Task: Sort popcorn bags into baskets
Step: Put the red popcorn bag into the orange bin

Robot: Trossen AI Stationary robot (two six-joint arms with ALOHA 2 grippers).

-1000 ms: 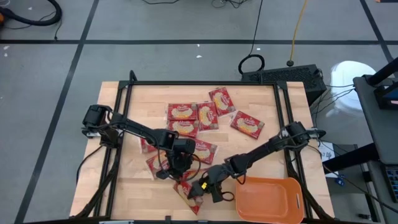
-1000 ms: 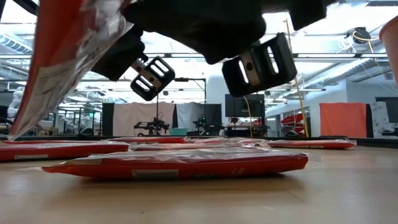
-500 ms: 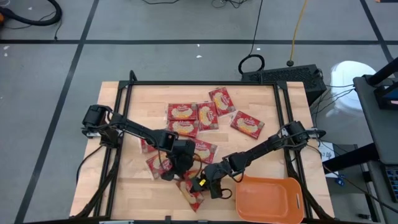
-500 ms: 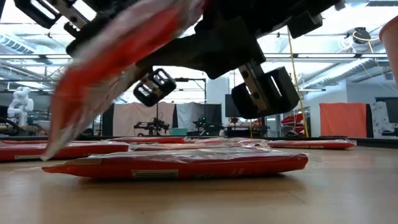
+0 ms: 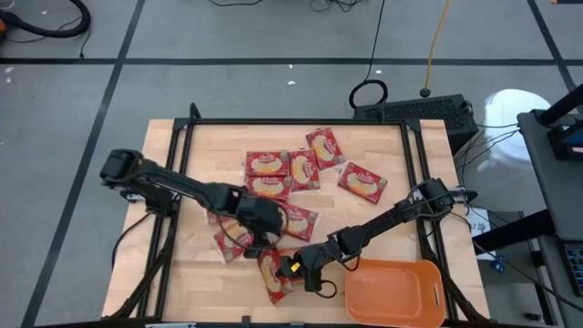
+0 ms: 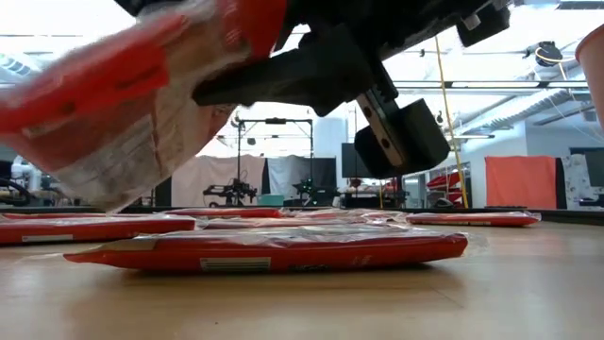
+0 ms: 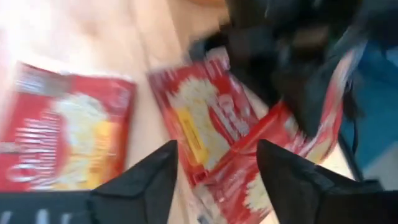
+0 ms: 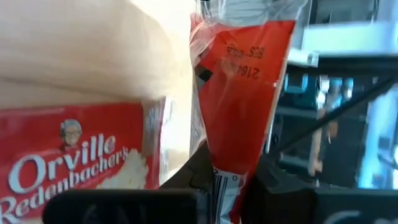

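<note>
One red popcorn bag (image 5: 273, 278) with a cream label hangs near the table's front edge, held by my right gripper (image 5: 296, 271), which is shut on it. In the low view this bag (image 6: 142, 94) floats tilted above another bag (image 6: 274, 250) that lies flat on the wood. My left gripper (image 5: 258, 244) stands open just beyond the held bag, apart from it; its wrist view shows its fingers (image 7: 143, 180) spread over bags on the table. The orange basket (image 5: 393, 292) sits at the near right, nothing in it. My right gripper pinches the bag's end (image 8: 225, 177) between its two fingers. It comes from the table's right, slanting a little downward. The bag reaches out past the fingertips toward the table's left, lifted clear of the table and tilted.
Several more bags lie at the table's centre and far side (image 5: 291, 169), one apart at the right (image 5: 363, 182), and some under the left arm (image 5: 228, 241). Black frame rails (image 5: 173, 182) run along the table's sides.
My right gripper has shut on the bag and taken hold. My left gripper has opened, let the bag go, and drawn up and back toward the table's far side. The bag has tipped from hanging steeply to lying flatter, still clear of the table.
</note>
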